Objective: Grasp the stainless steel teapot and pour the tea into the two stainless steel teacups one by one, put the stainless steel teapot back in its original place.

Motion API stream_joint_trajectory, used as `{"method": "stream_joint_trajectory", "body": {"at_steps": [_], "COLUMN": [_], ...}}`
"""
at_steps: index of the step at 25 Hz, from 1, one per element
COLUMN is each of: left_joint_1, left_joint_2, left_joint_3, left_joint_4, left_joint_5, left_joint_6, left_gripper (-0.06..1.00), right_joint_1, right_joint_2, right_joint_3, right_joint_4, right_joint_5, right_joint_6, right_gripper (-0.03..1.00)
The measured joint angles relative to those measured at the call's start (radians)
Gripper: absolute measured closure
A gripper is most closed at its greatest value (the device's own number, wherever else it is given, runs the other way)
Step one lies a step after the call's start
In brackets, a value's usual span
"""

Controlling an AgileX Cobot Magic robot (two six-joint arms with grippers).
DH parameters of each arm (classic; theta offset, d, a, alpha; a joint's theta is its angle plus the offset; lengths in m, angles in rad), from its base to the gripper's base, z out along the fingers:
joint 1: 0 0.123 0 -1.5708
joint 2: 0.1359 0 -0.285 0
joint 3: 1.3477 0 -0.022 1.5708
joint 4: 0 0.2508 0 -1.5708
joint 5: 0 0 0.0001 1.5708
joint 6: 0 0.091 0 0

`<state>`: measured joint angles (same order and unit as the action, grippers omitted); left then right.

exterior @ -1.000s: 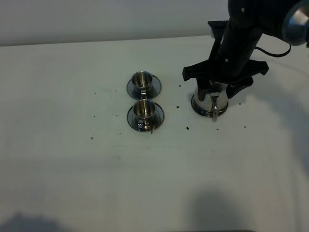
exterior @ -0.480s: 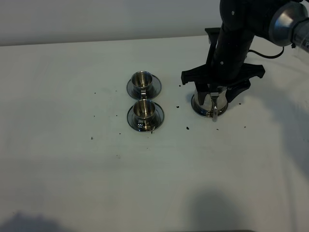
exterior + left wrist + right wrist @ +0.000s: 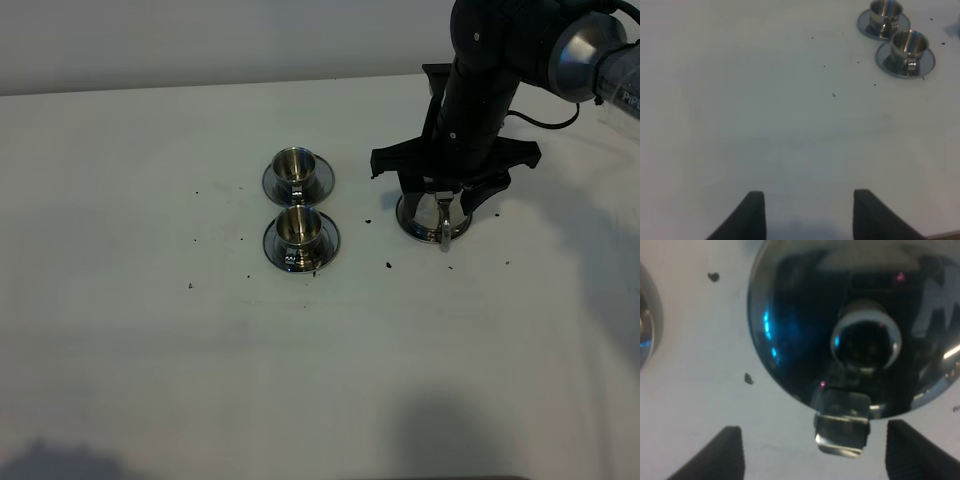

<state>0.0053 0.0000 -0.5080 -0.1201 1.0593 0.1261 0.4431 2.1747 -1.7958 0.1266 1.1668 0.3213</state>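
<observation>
Two claws show. We find the right claw (image 3: 446, 188) spread wide, its fingers standing either side of the stainless steel teapot (image 3: 425, 212) handle and gripping nothing. The left claw (image 3: 809, 195) hangs open above the table (image 3: 150, 330). Count: one teapot on its saucer (image 3: 408, 227); two teacups (image 3: 294, 162) (image 3: 296, 224), each on a saucer, to its left.

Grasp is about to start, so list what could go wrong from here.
The open right pincer straddles the thin loop handle of the teapot. Closing off-centre may let the shiny pot slip or swing. The two teacups stand close together, so pouring could knock one or spill between them.
</observation>
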Motion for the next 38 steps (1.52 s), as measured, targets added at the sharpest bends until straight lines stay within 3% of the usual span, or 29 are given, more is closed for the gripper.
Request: {"method": "stream_joint_trajectory", "body": {"at_steps": [38], "left_joint_1": [0.0], "left_joint_2": [0.0], "left_joint_3": [0.0], "left_joint_4": [-0.001], "left_joint_5": [0.0], "left_joint_6": [0.0], "left_gripper": [0.51], "right_joint_1": [0.0], "right_joint_2": [0.065], "right_joint_3": [0.0], "right_joint_4": [-0.059], "right_joint_5": [-0.046], "right_joint_6": [0.056], "right_gripper": [0.42]}}
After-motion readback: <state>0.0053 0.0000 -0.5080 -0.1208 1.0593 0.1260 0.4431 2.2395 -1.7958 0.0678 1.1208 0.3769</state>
